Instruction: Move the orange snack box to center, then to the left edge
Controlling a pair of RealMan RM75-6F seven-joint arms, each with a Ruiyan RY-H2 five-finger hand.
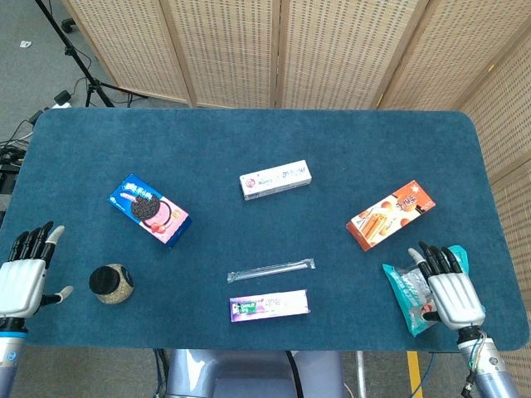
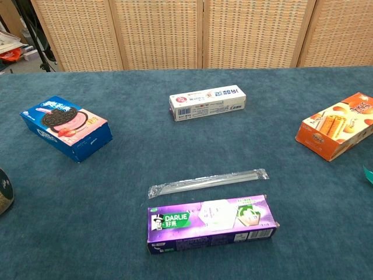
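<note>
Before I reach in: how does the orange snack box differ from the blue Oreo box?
The orange snack box lies right of center, just ahead of the right hand; the blue Oreo box lies on the left side. The orange one shows wafer rolls, the blue one dark cookies on pink. In the head view the orange box runs up to the right, the blue box down to the right. Both are long cartons lying flat, untouched.

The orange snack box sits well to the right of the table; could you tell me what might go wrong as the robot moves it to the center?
1. The right hand hovers over a teal packet just below the orange snack box; reaching out may drag that packet along.
2. The center is crowded: the white toothpaste box and the clear wrapped stick could be bumped when the box is set down.
</note>
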